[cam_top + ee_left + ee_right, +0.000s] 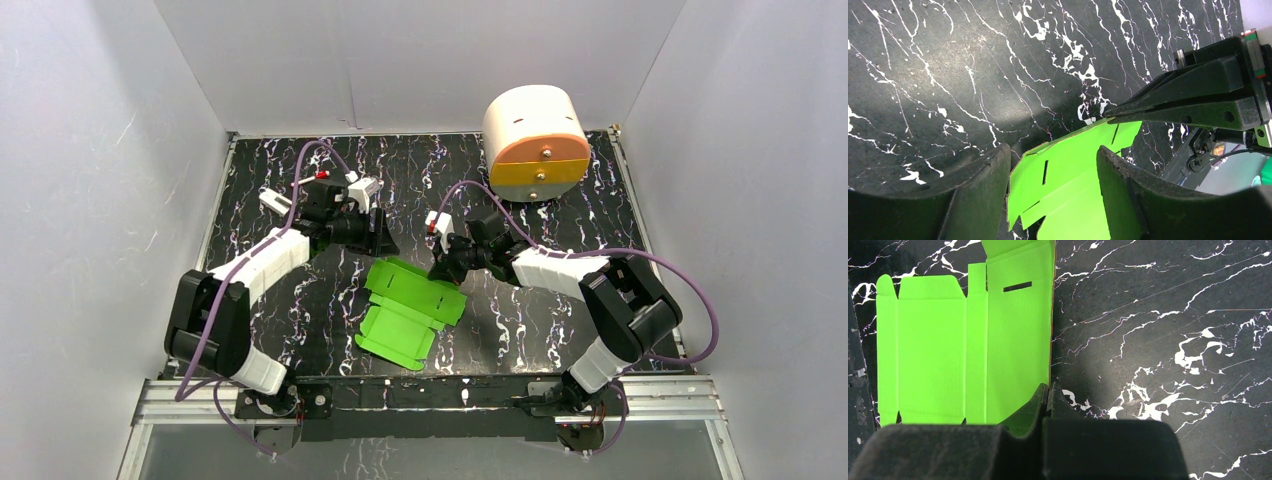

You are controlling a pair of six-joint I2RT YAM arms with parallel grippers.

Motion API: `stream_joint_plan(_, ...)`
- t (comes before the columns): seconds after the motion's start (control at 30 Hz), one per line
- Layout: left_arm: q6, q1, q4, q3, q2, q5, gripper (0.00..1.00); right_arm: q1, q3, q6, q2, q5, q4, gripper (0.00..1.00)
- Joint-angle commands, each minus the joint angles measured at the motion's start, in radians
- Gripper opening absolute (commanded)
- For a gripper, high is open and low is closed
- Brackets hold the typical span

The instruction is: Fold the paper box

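The paper box [410, 305] is a bright green die-cut sheet with flaps and slots, lying partly folded in the middle of the table. My right gripper [447, 275] is shut on its right edge, and the right wrist view shows both jaws [1049, 390] pinching the edge of the card [973, 340]. My left gripper [383, 243] hovers open at the sheet's far left corner. In the left wrist view the green card [1073, 175] shows between the spread fingers [1053, 150], with the right gripper's fingers [1198, 97] reaching in from the right. Whether the left fingers touch the card is unclear.
A large cream-and-orange rounded drawer unit [535, 145] stands at the back right. The black marbled tabletop [560, 330] is walled in by white panels. A metal rail [430, 395] with both arm bases runs along the near edge.
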Motion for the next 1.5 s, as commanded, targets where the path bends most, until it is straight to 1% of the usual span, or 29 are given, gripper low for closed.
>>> stream_joint_plan(0.0,-0.023,-0.001,0.026,0.023,0.017,0.073,0.58,0.01,0.006,-0.022,-0.038,0.003,0.031,0.0)
stream_joint_plan(0.4,-0.037,-0.021,0.037,0.017,0.046,0.111,0.45,0.016,0.003,-0.024,-0.037,0.009,0.039,0.0)
stream_joint_plan(0.63,-0.04,-0.045,0.028,0.011,0.065,0.083,0.44,0.018,-0.005,-0.022,-0.051,0.016,0.046,0.0)
stream_joint_plan(1.07,-0.011,-0.079,-0.028,0.017,0.054,0.029,0.43,0.018,-0.015,-0.01,-0.064,0.047,0.06,0.0)
stream_joint_plan(1.2,-0.032,-0.119,-0.052,0.01,0.041,-0.038,0.4,0.018,-0.026,0.006,-0.073,0.071,0.083,0.0)
stream_joint_plan(1.3,-0.082,-0.159,-0.052,-0.004,0.02,-0.098,0.38,0.018,-0.033,0.013,-0.079,0.089,0.095,0.0)
stream_joint_plan(1.47,-0.186,-0.253,0.003,-0.056,-0.01,-0.295,0.35,0.017,-0.034,0.017,-0.074,0.104,0.101,0.0)
